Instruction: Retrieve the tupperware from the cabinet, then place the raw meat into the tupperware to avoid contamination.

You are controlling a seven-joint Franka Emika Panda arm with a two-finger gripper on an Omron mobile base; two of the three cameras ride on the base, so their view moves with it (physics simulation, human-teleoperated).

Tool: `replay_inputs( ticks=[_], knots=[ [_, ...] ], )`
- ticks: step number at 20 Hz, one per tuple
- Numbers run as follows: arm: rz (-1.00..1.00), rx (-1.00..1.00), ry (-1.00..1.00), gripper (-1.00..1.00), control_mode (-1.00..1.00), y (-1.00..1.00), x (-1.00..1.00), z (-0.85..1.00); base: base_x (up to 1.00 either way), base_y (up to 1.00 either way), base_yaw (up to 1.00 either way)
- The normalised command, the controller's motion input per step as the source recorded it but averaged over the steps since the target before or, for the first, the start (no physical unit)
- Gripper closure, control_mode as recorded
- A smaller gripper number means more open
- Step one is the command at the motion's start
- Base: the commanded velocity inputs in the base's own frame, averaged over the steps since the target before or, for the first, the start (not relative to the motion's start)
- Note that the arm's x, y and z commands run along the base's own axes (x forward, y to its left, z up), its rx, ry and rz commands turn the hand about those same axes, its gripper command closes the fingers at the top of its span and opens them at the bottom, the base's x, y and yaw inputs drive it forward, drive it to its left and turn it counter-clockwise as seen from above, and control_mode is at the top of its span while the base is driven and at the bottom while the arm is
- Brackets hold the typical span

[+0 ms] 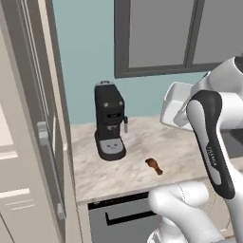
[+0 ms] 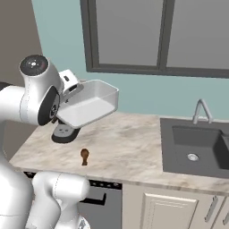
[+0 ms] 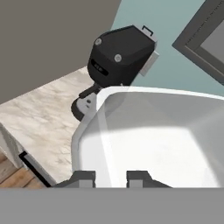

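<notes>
My gripper [image 3: 110, 177] is shut on the near wall of the tupperware [image 3: 153, 140], one finger inside the rim and one outside. The white-grey tub [image 2: 89, 105] hangs tilted in the air above the marble counter [image 2: 129, 143], held at its left edge by the gripper [image 2: 71, 91]. In the left base view the tupperware [image 1: 173, 105] is partly hidden behind my arm. The raw meat [image 1: 154, 165], a small reddish-brown lump, lies on the counter near its front edge, below and in front of the tub [image 2: 84, 155]. The beige cabinet [image 1: 21, 142] stands at the far left.
A black coffee machine [image 1: 110, 121] stands on the counter by the cabinet, just beyond the tub [image 3: 120, 57]. A dark sink [image 2: 192, 147] with a faucet [image 2: 202, 109] lies to the right. A window [image 2: 156, 36] is above the counter, a dishwasher front [image 1: 118, 218] below it.
</notes>
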Motion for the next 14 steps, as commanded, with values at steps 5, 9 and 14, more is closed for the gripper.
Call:
replay_inputs(
  ticks=[5,9,14],
  knots=[
    [0.00,0.00,0.00,1.00,1.00,0.00,0.00,0.00,0.46,-0.03,0.00],
    [0.00,0.00,0.00,1.00,1.00,0.00,0.00,0.00,0.48,-0.02,0.00],
    [0.00,0.00,0.00,1.00,1.00,0.00,0.00,0.00,0.45,-0.04,0.00]
  ],
)
